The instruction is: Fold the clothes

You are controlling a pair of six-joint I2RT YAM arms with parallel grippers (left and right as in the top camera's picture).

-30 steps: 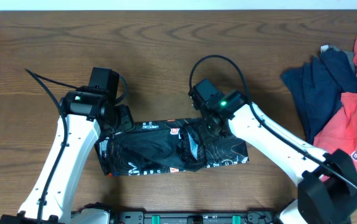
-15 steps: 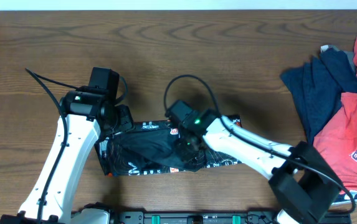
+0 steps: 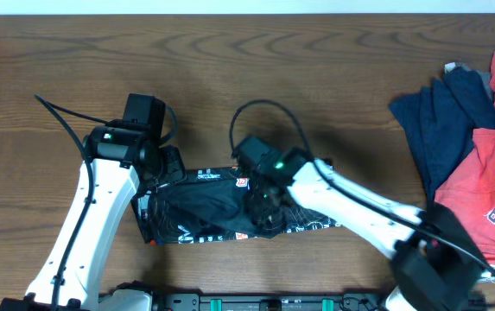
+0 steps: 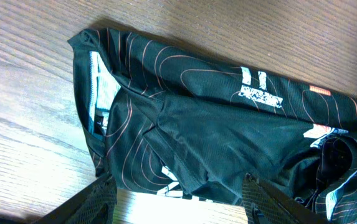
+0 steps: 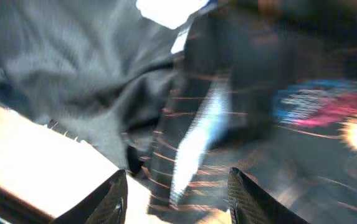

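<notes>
Moved since earlier: right arm has swung left along the black jersey (image 3: 199,207), so the right gripper (image 3: 264,206) now hangs over the strip's middle; left arm unchanged.
Overhead, jersey: folded to a long strip on the table (image 3: 230,78) near the front edge, long axis left to right.
Overhead, nearer arm: left gripper (image 3: 156,173) is at the strip's left end and the right gripper at mid-length; the right end lies rightward of the right jaws, partly hidden under that arm.
Overhead, other clothes: navy shirt (image 3: 441,121) and red shirt (image 3: 489,181) are heaped at the right edge, well apart from both grippers; the red one is cut off by the frame.
Left wrist, jaws: left gripper (image 4: 178,202) is open and holds nothing; the jersey's (image 4: 215,137) near edge lies just ahead of the fingertips, with pale lining showing at its left end.
Right wrist, jaws: right gripper (image 5: 177,193) stands apart over a raised fold of jersey (image 5: 72,74), with no cloth seen pinched.
Right wrist, hard to read: heavy blur; print and fold edges smear together, and contact is uncertain.
</notes>
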